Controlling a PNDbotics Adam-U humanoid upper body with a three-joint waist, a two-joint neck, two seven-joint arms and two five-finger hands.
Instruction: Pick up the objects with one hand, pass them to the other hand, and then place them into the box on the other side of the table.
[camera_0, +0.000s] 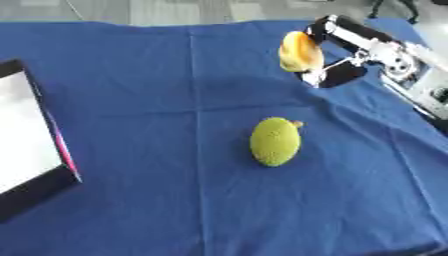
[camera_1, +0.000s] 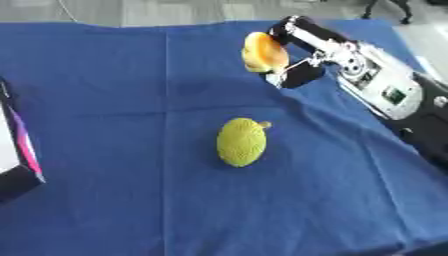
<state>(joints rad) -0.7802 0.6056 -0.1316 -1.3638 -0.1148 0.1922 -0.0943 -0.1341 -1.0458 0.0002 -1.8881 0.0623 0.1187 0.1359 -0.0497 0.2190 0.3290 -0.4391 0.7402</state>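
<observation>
Blue cloth (camera_0: 131, 100) covers the desk. At the far right, the right hand (camera_0: 337, 50) has its fingers and thumb curled round a yellow-orange fruit-shaped object (camera_0: 299, 51), holding it above the cloth. A green bumpy oval object (camera_0: 275, 141) with a small stem lies on the cloth near the middle, well apart from the hand. At the left edge sits the box (camera_0: 39, 192), black-walled, white inside, with a pink side.
</observation>
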